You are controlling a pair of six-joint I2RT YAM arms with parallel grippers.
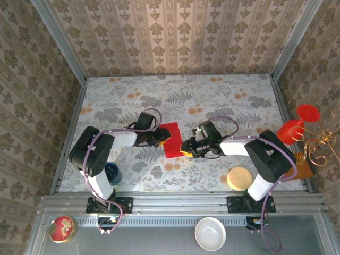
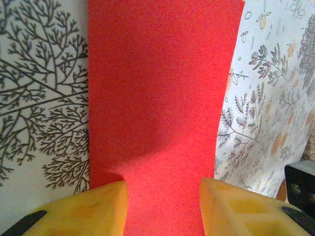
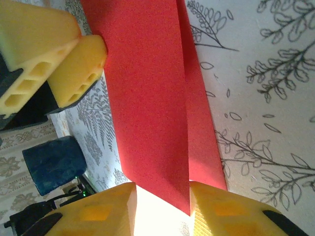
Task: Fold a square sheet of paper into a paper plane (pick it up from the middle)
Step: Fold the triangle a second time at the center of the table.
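One white bowl (image 1: 209, 234) and one red floral tin (image 1: 62, 228) sit on the rail shelf, nearest of all. The bowl is near-right of the square sheet of paper (image 1: 171, 139), the tin far to its near-left. One tan round disc (image 1: 239, 178) is near-right of the sheet. One blue cup (image 1: 111, 172) is near-left of it, partly covered by the left arm.

One sheet, mid-table, lies flat on the patterned table (image 1: 223, 101) and looks narrower than square from above. The left gripper (image 1: 159, 139) covers its left edge and the right gripper (image 1: 186, 150) covers its near-right corner, so both bits are hidden from the top camera.

Left wrist view: the sheet runs up between two yellow fingers (image 2: 93, 211), far end cut off by the frame. Jaws stand apart, nothing clamped. Can't tell if the tips press the paper.

Right wrist view: two layers show. The upper flap has a long slanted edge, its pointed corner sitting in the right gripper's gap just beside one finger (image 3: 231, 211). Jaws apart, bare table visible between them, not pinching. Contact with that corner: can't tell.

One pair of red glasses (image 1: 296, 126) is far right of the sheet, next to a gold wire piece (image 1: 319, 143) that is hard to make out.
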